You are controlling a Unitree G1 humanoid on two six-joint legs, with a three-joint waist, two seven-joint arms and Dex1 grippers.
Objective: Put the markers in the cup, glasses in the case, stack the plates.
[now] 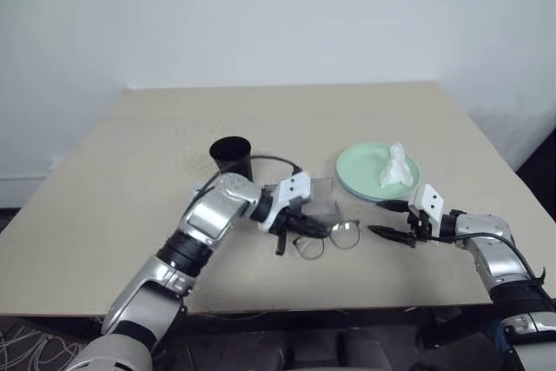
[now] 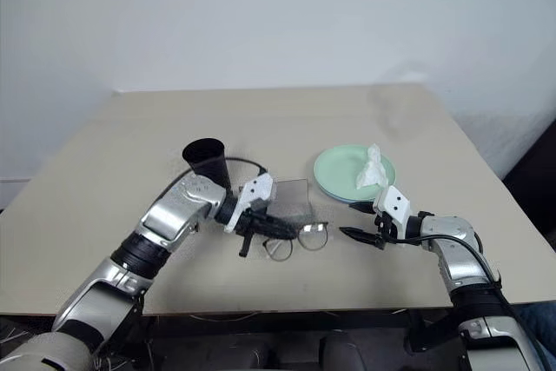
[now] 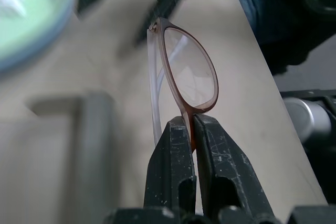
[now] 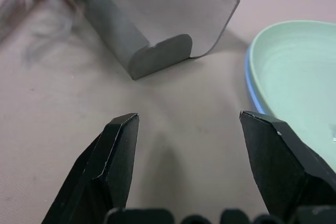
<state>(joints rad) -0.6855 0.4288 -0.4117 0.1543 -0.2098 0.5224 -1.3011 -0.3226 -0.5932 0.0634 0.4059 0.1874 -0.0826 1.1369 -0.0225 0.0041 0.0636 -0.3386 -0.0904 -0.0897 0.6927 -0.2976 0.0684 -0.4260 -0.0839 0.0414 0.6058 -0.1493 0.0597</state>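
Your plates (image 1: 365, 171) are already stacked, with a tissue (image 1: 396, 166) on top, and your left pincer (image 1: 300, 230) is clamped on the glasses (image 1: 334, 235) beside the open case (image 4: 157, 19), while your right pincer (image 1: 395, 221) stands apart, empty.

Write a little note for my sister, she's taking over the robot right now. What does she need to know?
Left gripper: shut on the glasses, pinching the frame beside one lens.
Right gripper: open, holding nothing, low over the table between the case and the plates.
Case: open, just behind the glasses.
Plates: already stacked, mint green on light blue, with a crumpled tissue on top.
Cup: upright behind the left arm; I can't tell what's inside.
Left: put the glasses into the case; check on the markers.
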